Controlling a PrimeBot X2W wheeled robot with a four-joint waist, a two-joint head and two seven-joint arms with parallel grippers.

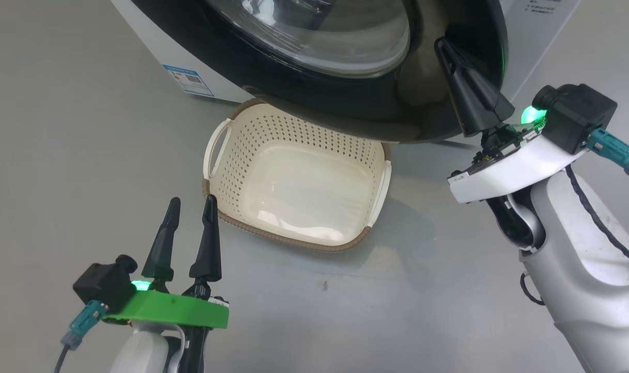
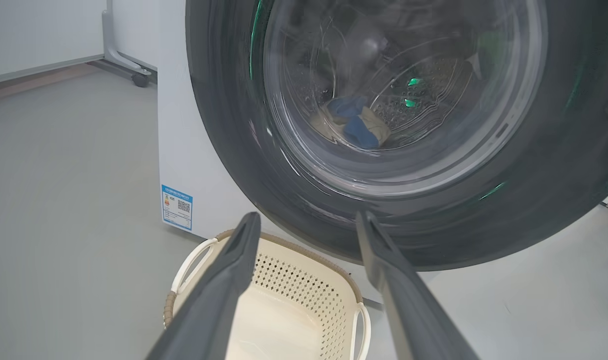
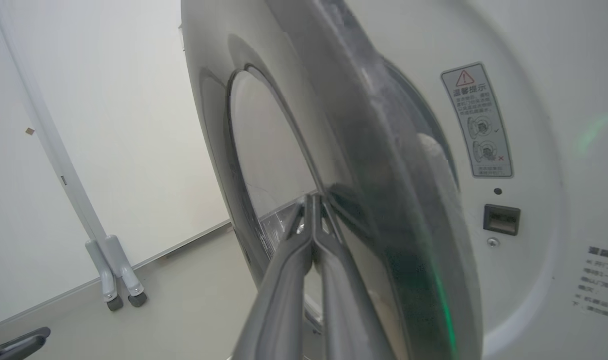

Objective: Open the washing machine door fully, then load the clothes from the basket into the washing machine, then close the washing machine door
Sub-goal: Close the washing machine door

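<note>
washing machine door (image 1: 304, 88) ajar from the washing machine (image 2: 183, 150). right gripper (image 1: 442, 45) at the door's right side, fingers clenched together on nothing, tips against the glossy black ring. left gripper (image 1: 192, 199) below the door, apart from it, jaws released wide. basket (image 1: 293, 132) bare, partly under the door's lower edge. clothes (image 2: 354, 122) behind the door's glass, in the drum.

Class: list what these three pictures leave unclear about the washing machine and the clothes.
Clothes: left wrist view, blurred behind the door glass; number unclear.
Washing machine top: head view, cut off by the upper edge.
Blue label print: left wrist view, too small.
</note>
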